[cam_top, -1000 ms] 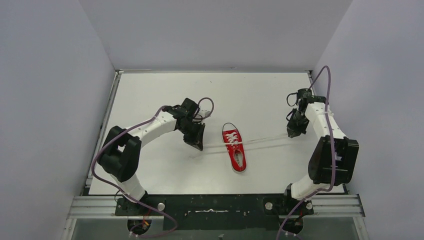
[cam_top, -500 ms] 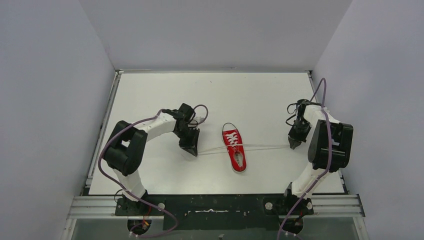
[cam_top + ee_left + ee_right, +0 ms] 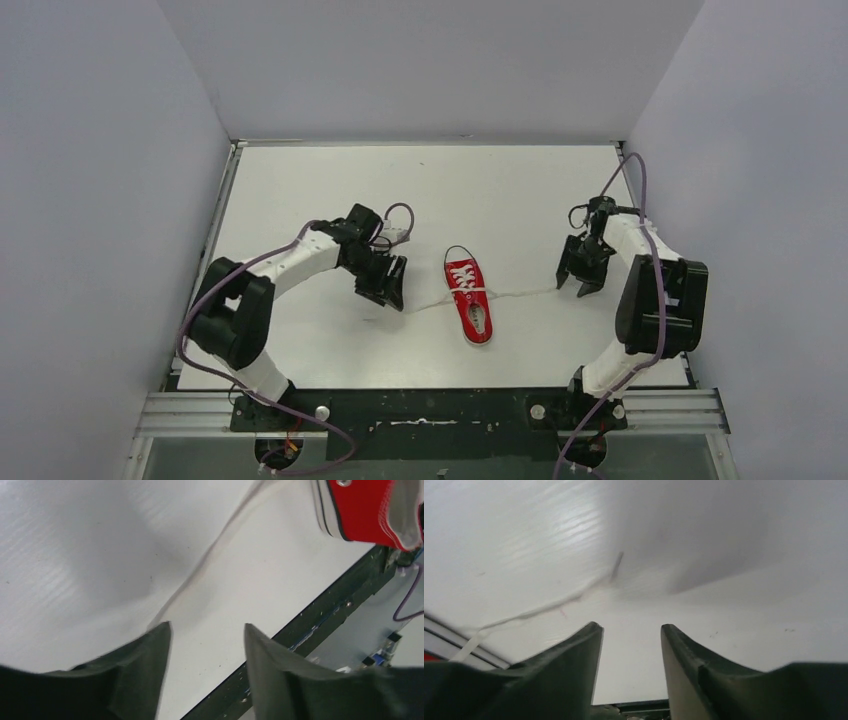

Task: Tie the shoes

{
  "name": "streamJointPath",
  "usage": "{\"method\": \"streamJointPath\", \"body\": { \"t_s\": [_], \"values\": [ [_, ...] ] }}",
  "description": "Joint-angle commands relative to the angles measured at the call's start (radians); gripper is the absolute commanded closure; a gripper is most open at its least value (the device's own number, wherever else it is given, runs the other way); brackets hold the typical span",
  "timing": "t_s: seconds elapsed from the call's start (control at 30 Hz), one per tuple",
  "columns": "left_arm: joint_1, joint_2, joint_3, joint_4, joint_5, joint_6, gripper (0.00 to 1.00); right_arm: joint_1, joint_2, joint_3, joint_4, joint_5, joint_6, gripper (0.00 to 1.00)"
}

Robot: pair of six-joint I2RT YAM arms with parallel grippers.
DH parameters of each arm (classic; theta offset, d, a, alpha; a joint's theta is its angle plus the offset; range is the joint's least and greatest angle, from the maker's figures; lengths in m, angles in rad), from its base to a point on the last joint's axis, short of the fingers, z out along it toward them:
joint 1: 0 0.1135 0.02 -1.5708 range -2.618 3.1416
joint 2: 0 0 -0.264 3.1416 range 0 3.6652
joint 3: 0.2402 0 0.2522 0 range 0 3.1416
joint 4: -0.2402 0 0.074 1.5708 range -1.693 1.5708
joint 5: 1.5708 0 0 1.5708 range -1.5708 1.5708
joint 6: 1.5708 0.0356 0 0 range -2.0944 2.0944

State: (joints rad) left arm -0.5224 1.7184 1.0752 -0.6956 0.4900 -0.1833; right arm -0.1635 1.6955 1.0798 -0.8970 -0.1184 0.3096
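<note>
At centre frame your red sneaker (image 3: 469, 300) lies with white laces (image 3: 525, 293) trailing slack to either side — spread, I'd judge, so each end is easy to find. Your left gripper (image 3: 385, 283) and right gripper (image 3: 579, 272) hover, jaws apart, empty

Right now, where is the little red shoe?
In the top view the red shoe lies near the middle of the table, between the left gripper and the right gripper, closer to the left one, its white laces trailing toward each.
</note>
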Motion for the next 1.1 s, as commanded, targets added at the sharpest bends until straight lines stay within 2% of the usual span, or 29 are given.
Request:
{"method": "streamJointPath", "body": {
  "t_s": [0.0,0.07,0.17,0.23,0.4,0.47,0.57,0.7,0.8,0.97,1.07],
  "values": [
    [-0.001,-0.190,-0.060,0.133,0.055,0.060,0.39,0.082,-0.150,0.066,-0.089,-0.033,-0.063,0.41],
    [-0.020,-0.249,-0.104,0.228,0.030,0.065,0.31,0.130,-0.209,0.097,-0.121,-0.016,-0.077,0.27],
    [-0.071,-0.247,-0.138,0.400,0.034,0.102,0.29,0.203,-0.288,0.098,-0.073,-0.057,-0.124,0.18],
    [-0.117,-0.193,-0.107,0.455,0.029,0.147,0.30,0.234,-0.331,0.101,-0.029,-0.097,-0.151,0.14],
    [-0.170,0.002,0.020,0.499,0.053,0.226,0.41,0.347,-0.371,0.038,0.175,-0.131,-0.278,0.17],
    [-0.184,0.042,0.034,0.530,0.068,0.230,0.41,0.373,-0.398,-0.017,0.279,-0.105,-0.339,0.18],
    [-0.195,0.072,0.032,0.564,0.069,0.219,0.43,0.379,-0.414,-0.077,0.389,-0.207,-0.511,0.20],
    [-0.201,0.082,-0.011,0.628,0.049,0.190,0.46,0.384,-0.349,-0.070,0.393,-0.212,-0.687,0.20],
    [-0.200,0.083,-0.068,0.746,0.029,0.135,0.49,0.383,-0.285,-0.063,0.351,-0.247,-0.833,0.23],
    [-0.202,0.130,-0.100,0.899,0.049,0.060,0.55,0.379,-0.228,-0.072,0.355,-0.271,-0.935,0.23],
    [-0.202,0.147,-0.101,0.925,0.051,0.040,0.62,0.366,-0.170,-0.059,0.359,-0.285,-0.932,0.23]
  ]
}}
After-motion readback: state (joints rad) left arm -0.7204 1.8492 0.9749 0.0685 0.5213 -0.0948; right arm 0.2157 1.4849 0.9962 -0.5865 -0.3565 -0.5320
